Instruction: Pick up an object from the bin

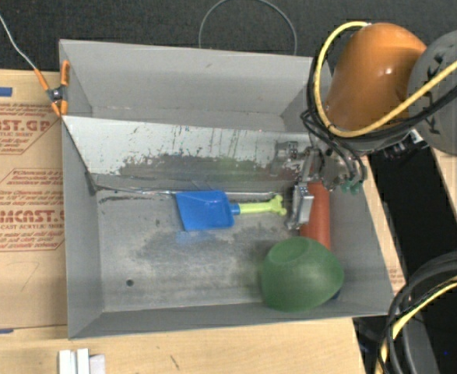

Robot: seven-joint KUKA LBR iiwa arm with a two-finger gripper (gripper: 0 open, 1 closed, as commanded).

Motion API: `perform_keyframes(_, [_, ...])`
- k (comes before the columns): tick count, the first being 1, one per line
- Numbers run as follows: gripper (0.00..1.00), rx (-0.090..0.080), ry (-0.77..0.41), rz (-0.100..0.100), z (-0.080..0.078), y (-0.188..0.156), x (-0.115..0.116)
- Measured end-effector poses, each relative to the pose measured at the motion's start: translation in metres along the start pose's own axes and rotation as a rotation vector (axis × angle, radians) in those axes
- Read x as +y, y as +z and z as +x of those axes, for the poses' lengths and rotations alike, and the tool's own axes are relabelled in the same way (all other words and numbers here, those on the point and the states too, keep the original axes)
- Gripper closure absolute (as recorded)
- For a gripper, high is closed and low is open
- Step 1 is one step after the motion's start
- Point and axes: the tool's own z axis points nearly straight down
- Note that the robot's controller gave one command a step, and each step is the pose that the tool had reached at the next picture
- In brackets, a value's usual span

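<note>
My gripper point(300, 209) hangs low at the right side of the bin, below the orange wrist cover. Its tip is at the end of the yellow-green handle of a blue toy shovel point(205, 211), which lies flat in the middle of the bin floor with its blade to the left. A red cylinder point(319, 218) stands or leans right beside the gripper on its right side, touching or nearly touching it. A dark green bowl point(300, 274) lies upside down just in front of the gripper, near the front right corner.
The bin's left half and front left floor are bare scuffed metal. The sloped back wall rises just behind the shovel. The arm and its yellow cables overhang the right rim.
</note>
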Motion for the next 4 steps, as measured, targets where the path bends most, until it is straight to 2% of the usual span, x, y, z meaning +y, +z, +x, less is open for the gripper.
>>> perform_keyframes(1, [0.0, -0.008, 0.0, 0.001, -0.001, -0.005, 0.0])
perform_keyframes(2, [0.0, -0.008, -0.014, 0.001, -0.019, 0.127, 0.026])
perform_keyframes(3, [0.0, -0.016, 0.027, -0.002, -0.02, 0.076, 0.06])
perform_keyframes(4, [0.0, -0.009, 0.071, -0.001, -0.021, 0.115, 0.08])
